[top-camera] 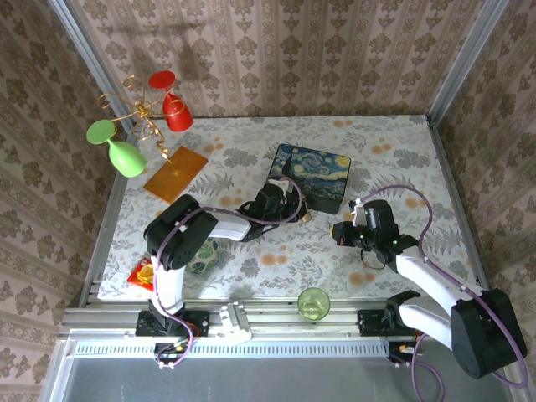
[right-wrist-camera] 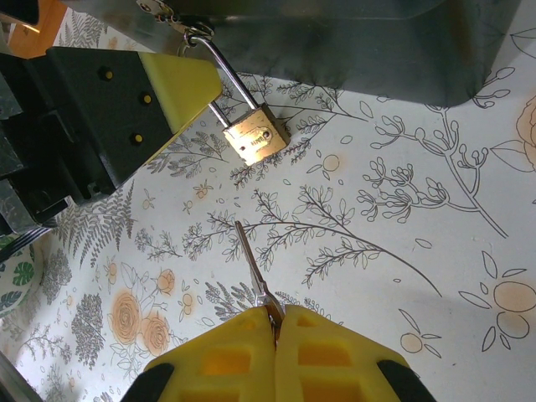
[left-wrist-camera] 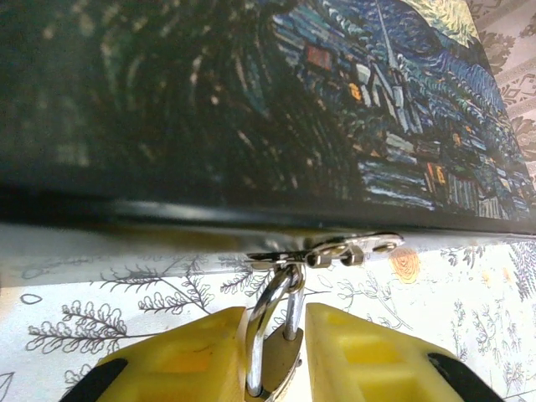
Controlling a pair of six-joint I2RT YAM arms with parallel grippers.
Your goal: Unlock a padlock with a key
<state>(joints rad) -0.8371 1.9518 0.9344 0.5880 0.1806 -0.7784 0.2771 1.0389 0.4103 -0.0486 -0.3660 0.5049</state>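
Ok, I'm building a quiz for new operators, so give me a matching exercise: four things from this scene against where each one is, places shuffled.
Things:
1 key
2 padlock
3 green cup
4 red glass

Places:
A on the gold stand, far left
B hooked on the hasp of the box
C pinched in the right gripper
D at the near edge of the table

Pairs: 1-C, 2-B, 3-D, 4-A

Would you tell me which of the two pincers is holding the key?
The right pincer: a thin key sticks out from between its shut fingers, whereas the left pincer flanks the padlock.
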